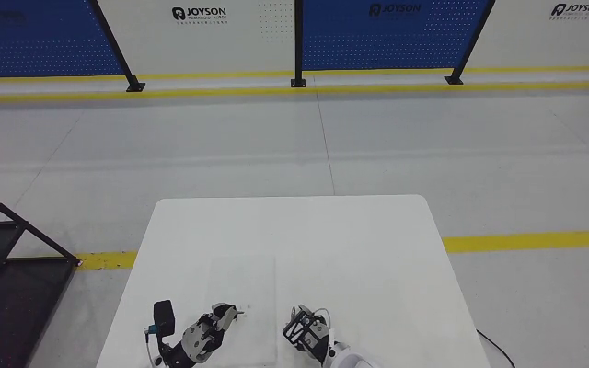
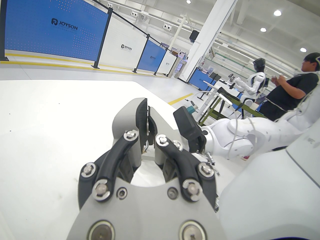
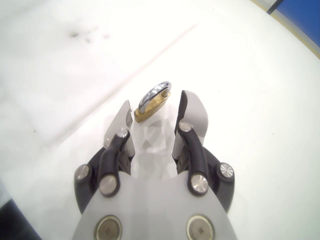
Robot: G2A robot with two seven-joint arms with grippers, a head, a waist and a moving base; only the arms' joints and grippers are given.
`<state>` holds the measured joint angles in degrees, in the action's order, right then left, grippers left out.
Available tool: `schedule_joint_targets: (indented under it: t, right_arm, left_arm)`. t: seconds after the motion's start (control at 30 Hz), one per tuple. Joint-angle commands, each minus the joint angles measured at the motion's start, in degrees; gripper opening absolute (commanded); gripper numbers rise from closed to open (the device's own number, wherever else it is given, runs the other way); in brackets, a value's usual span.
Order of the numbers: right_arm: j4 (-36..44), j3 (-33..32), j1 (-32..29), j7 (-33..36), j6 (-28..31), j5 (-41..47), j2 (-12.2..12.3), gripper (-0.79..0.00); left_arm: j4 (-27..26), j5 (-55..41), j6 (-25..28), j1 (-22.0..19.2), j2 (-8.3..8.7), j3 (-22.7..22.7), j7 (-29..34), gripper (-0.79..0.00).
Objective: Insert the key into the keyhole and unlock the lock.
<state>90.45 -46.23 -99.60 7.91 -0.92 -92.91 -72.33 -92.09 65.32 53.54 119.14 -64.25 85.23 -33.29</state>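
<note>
Gripped the key [image 2: 148,126] in clenched left jaws, low at bottom left of the top view, tips aimed up and right. Showed as a thin metal sliver between the pads. Hung right jaws released at bottom centre, tilted down over the worktop [image 1: 368,239]. Straddled the brass lock [image 3: 152,106], mid-frame in the right wrist view, shackle towards the camera.

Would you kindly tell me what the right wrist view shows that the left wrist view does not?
Right wrist view alone: a brass padlock between the open fingers of the right end effector. Left wrist view alone: the left end effector shut on a thin metal piece, apparently the key. Both share the white table beneath the end effectors.
</note>
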Motion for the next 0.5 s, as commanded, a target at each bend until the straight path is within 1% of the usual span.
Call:
schedule_joint_targets:
  t: [0.0, 0.23, 0.4, 0.43, 0.47]
  right_arm:
    - [-0.1, 0.1, 0.2, 0.1, 0.3, 0.3, 0.0, -0.422]
    - [-1.8, 0.6, 1.3, -0.7, 0.3, 2.7, -0.5, -0.434]
    - [-3.4, 1.4, 2.7, -1.3, -0.3, 3.7, -1.0, -0.471]
    - [-3.5, 1.6, 3.0, -1.5, -0.3, 3.9, -1.1, -0.526]
    - [-3.7, 1.8, 3.3, -2.0, -0.3, 3.9, -1.2, -0.563]
  left_arm:
    - [0.0, 0.0, 0.0, 0.0, 0.0, 0.0, 0.0, -0.785]
    - [0.0, 0.0, 0.0, 0.0, 0.0, 0.0, 0.0, -0.785]
    - [0.0, 0.0, 0.0, 0.0, 0.0, 0.0, 0.0, -0.785]
    - [0.0, 0.0, 0.0, 0.0, 0.0, 0.0, 0.0, -0.785]
    - [0.0, 0.0, 0.0, 0.0, 0.0, 0.0, 0.0, -0.785]
